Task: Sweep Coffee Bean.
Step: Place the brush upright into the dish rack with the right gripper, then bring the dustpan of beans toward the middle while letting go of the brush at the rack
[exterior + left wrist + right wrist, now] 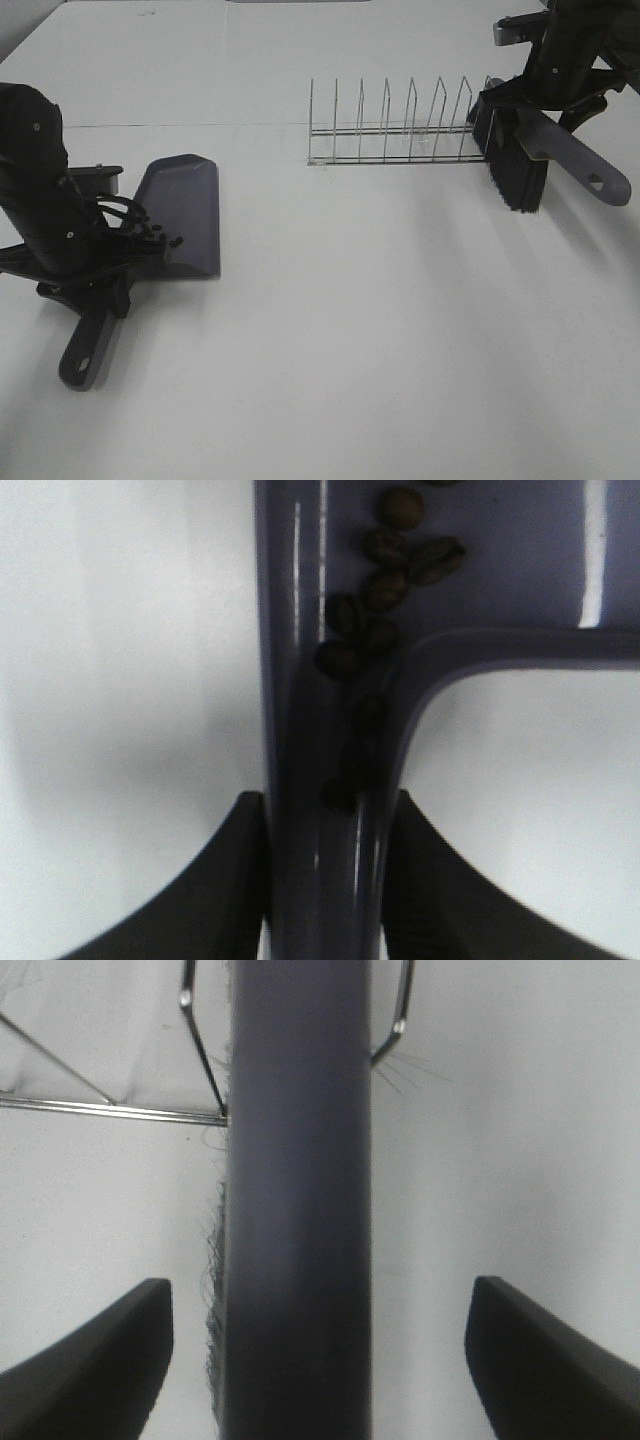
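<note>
Coffee beans (385,590): a loose cluster lies at the rear of the grey dustpan (190,205), and a few sit down in the channel of the dustpan handle (300,680). No strays show on the table (380,330).
Left gripper (325,820): clenched on the dustpan handle, with one finger pressed to each side. The pan's front lip appears to rest on the table.
Right gripper (320,1285): fingers spread wide, well clear of the brush handle (300,1160) on both sides, so nothing is grasped.
Brush (515,175): bristles down, at the end of the wire rack (395,135). Whether it leans on the rack cannot be told.
Bean handling (judged): tiny, hard, light and smooth. They should roll freely, so pinching them is impractical and they should be moved only by the pan.
Where to hold (judged): the dustpan handle, as now. Keep the pan level or tipped rearward, because a forward tilt would spill the beans off the open lip.
Risk (judged): beans in the handle channel lie next to the fingers, and a jolt or regrip could flick them out.
Progress (judged): sweeping looks done, and carrying or emptying the pan remains.
</note>
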Action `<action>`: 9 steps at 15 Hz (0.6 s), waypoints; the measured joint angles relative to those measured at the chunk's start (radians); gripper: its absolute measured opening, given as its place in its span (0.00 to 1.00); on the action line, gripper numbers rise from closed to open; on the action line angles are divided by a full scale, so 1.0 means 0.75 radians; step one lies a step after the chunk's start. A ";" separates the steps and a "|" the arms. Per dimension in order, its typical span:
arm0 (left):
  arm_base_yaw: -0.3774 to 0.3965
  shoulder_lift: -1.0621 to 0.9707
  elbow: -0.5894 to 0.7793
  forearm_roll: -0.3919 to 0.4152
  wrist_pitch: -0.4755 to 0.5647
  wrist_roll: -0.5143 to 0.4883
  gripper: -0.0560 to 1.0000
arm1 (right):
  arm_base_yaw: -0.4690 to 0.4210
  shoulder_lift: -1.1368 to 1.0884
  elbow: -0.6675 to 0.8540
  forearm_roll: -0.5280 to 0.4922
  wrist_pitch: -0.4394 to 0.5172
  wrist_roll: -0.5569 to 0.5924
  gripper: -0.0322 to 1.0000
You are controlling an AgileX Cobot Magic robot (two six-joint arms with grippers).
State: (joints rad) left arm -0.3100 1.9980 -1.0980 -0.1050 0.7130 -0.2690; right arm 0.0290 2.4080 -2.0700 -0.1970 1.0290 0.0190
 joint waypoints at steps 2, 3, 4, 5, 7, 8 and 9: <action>-0.033 0.000 -0.032 -0.044 -0.004 0.059 0.30 | 0.000 0.000 0.000 0.004 0.011 0.000 0.77; -0.087 0.019 -0.079 -0.063 -0.004 0.064 0.30 | 0.000 0.000 0.000 0.004 0.029 0.000 0.77; -0.109 0.043 -0.104 -0.068 0.007 0.064 0.30 | 0.000 0.000 0.000 0.004 0.039 0.000 0.77; -0.124 0.073 -0.125 -0.068 0.023 0.064 0.30 | 0.000 0.000 0.000 0.004 0.053 0.000 0.77; -0.133 0.119 -0.163 -0.069 0.071 0.053 0.31 | 0.000 0.000 0.000 0.005 0.076 0.000 0.77; -0.133 0.124 -0.180 -0.068 0.083 0.041 0.32 | 0.000 0.000 0.000 0.005 0.087 0.000 0.77; -0.133 0.128 -0.191 -0.060 0.093 0.015 0.37 | 0.000 0.000 -0.001 0.005 0.104 0.000 0.77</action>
State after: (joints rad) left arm -0.4100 2.0940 -1.2410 -0.1500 0.7830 -0.2580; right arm 0.0290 2.4080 -2.0710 -0.1930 1.1070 0.0190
